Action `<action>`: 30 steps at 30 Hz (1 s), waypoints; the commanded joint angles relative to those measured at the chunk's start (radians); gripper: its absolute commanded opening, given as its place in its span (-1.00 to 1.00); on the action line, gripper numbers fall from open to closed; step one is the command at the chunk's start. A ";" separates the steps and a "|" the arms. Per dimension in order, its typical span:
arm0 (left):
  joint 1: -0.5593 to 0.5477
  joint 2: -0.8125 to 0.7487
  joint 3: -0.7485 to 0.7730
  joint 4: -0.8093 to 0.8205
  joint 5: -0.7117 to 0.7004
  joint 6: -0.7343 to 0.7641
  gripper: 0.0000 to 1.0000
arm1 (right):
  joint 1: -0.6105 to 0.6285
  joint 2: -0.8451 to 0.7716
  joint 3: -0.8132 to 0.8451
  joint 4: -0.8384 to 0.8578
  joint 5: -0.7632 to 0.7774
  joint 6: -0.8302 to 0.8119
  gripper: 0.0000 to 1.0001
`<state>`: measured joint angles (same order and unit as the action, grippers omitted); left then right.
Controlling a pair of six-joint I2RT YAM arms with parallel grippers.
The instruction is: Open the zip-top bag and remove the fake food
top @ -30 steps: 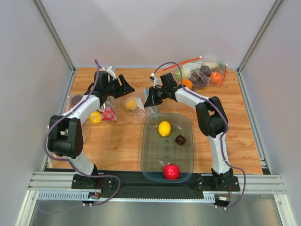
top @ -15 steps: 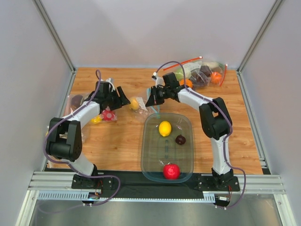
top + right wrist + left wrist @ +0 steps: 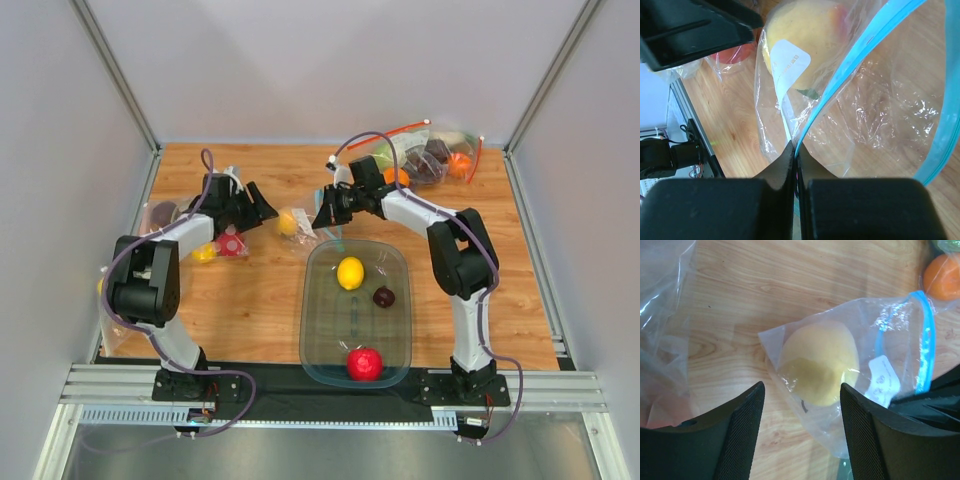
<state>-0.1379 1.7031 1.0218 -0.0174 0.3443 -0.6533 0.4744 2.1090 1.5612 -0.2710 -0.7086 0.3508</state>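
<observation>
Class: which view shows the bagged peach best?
The left wrist view: the whole peach lies centred, clear through the zip-top bag. The right wrist view cuts off its top; the top external view shows only a small blob.

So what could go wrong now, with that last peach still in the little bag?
The right jaws pinch only a thin edge of the zip-top bag by its blue strip; the slick film could slip free. The left jaws stand open just short of the peach, which is inside plastic, so closing might grab film and fruit together. Tipped out, the peach could miss the clear dish.
</observation>
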 commanded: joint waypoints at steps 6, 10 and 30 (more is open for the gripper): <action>0.011 0.087 0.026 0.088 0.067 -0.063 0.33 | -0.002 -0.067 -0.016 0.049 -0.008 0.002 -0.99; 0.009 0.110 0.020 0.126 0.073 -0.084 0.32 | -0.003 -0.063 -0.020 0.059 -0.025 0.013 -0.99; 0.011 0.213 0.073 0.185 0.134 -0.114 -0.90 | 0.000 -0.057 -0.046 0.084 -0.054 0.036 -0.99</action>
<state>-0.1310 1.9060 1.0599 0.1238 0.4606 -0.7670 0.4744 2.0888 1.5188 -0.2214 -0.7361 0.3779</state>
